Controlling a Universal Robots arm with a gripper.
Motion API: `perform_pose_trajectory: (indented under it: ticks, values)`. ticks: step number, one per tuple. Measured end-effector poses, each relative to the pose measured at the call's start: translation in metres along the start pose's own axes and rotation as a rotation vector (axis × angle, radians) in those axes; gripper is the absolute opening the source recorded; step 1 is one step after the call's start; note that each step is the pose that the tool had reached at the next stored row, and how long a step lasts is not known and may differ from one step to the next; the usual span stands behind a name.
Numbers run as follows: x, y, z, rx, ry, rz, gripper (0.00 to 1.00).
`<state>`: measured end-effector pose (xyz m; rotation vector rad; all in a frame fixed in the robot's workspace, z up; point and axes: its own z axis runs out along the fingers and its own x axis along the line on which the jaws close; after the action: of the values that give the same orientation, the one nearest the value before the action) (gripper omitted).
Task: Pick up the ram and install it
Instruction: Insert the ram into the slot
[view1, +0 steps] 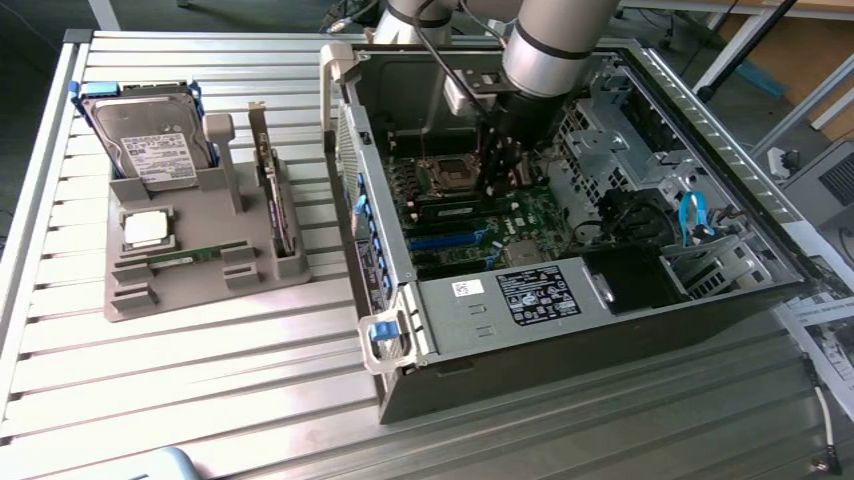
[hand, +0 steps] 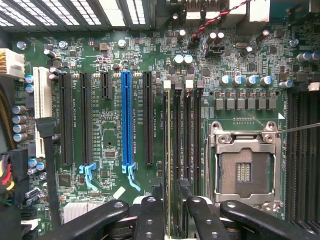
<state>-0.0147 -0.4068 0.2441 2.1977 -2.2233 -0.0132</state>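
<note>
A ram stick, a thin green board seen edge-on, stands in a memory slot beside the empty processor socket. My gripper straddles its near end. The black fingers stand apart on either side, with a small gap to the board, so the gripper is open. In the exterior view the gripper reaches down into the open computer case, over the motherboard. Another narrow green stick lies on the grey holder at the exterior view's left.
The holder also carries a hard drive, a square silver processor and an upright expansion card. Around the slot are a blue card slot, black card slots, further memory slots and drive cages with cables.
</note>
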Motion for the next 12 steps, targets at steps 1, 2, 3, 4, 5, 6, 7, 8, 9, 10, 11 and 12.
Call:
perform_pose_trajectory:
  ticks: [1,2,3,4,5,6,7,8,9,10,11,12]
  values:
    - [0.000,0.0000,-0.0019,0.0000,0.0000,0.000,0.25]
    - [0.000,0.0000,-0.0040,0.0000,0.0001,0.000,0.25]
    - [0.000,0.0001,-0.0069,-0.0001,0.0001,0.000,0.25]
    - [0.000,0.0002,-0.0111,0.0000,0.0000,0.000,0.25]
    - [-0.001,0.0003,-0.0130,-0.0001,0.0007,0.000,0.25]
    - [-0.001,0.0003,-0.0148,-0.0001,0.0021,0.000,0.25]
    - [-0.001,0.0003,-0.0177,0.0000,0.0045,0.000,0.25]
    - [-0.001,0.0003,-0.0194,0.0000,0.0055,0.000,0.25]
    - [-0.001,0.0004,-0.0212,0.0001,0.0068,0.000,0.25]
    - [-0.002,0.0004,-0.0229,0.0001,0.0081,0.000,0.25]
    - [-0.002,0.0004,-0.0249,0.0001,0.0096,0.000,0.25]
    - [-0.002,0.0005,-0.0271,0.0001,0.0111,0.000,0.25]
